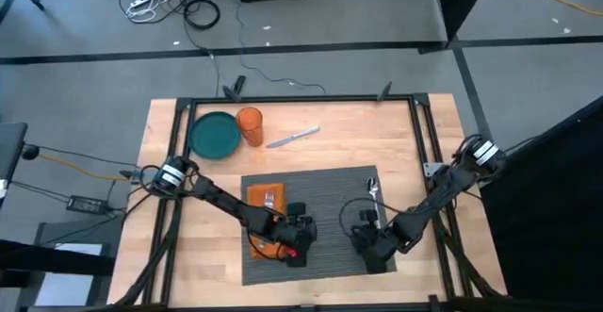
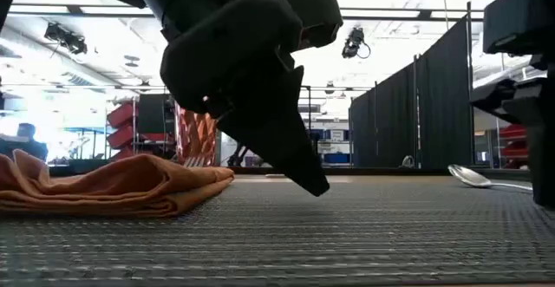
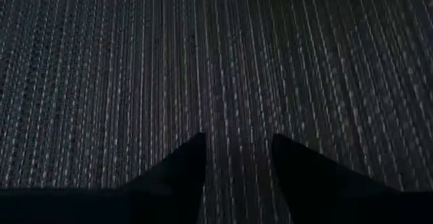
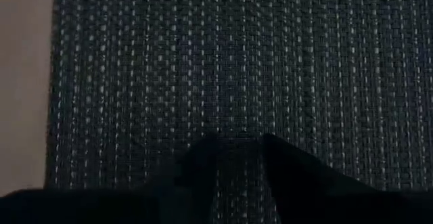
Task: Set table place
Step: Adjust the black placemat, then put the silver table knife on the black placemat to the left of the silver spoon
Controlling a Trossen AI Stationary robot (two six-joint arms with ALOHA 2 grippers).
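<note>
Table (image 1: 311, 128) carries the placemat (image 1: 330, 194) flat in its near-centre half, both arms reaching over it. High view shows the far-left group: teal plate (image 1: 215, 135), orange cup (image 1: 250, 124) just beside it, knife (image 1: 293, 138) further right, all off the mat. Napkin (image 1: 266, 208) lies on the mat's left part with a fork (image 1: 269, 198) on it; spoon (image 1: 374, 197) on the mat's right. Left gripper (image 3: 238, 158) hovers low over bare weave, fingers slightly parted, empty. Right gripper (image 4: 238, 153) sits near the mat's edge, fingers almost closed, empty. Low view shows the napkin rumpled, spoon bowl at right
</note>
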